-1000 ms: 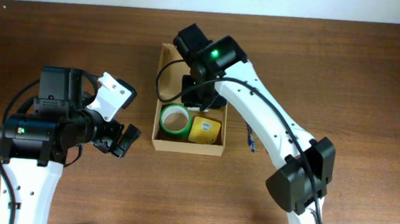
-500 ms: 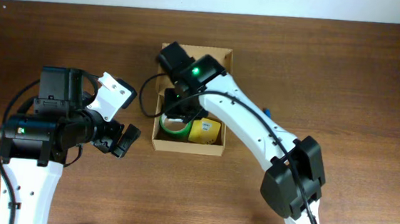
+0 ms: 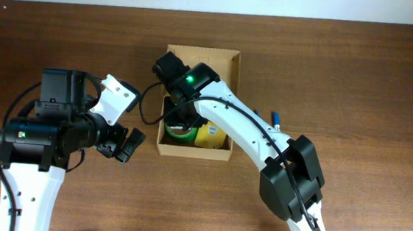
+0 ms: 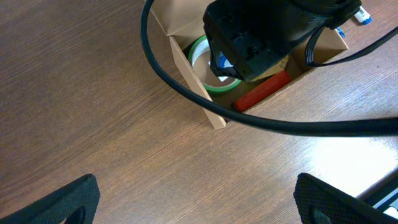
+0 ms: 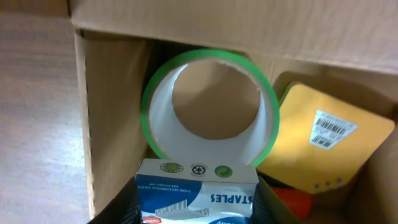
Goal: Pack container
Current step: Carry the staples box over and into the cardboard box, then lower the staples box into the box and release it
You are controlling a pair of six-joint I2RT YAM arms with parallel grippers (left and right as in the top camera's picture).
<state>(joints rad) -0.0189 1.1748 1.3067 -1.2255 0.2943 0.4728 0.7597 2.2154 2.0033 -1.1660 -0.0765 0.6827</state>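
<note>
Gripping a rectangular staples box, right jaws hover over the cardboard container; left jaws gape.

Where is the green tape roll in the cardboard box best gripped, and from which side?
Pinch the ring wall of the green tape roll from above, one finger down its core. It lies flat, hole up, hemmed by the container wall and the yellow box, so an outside grasp looks cramped.
</note>
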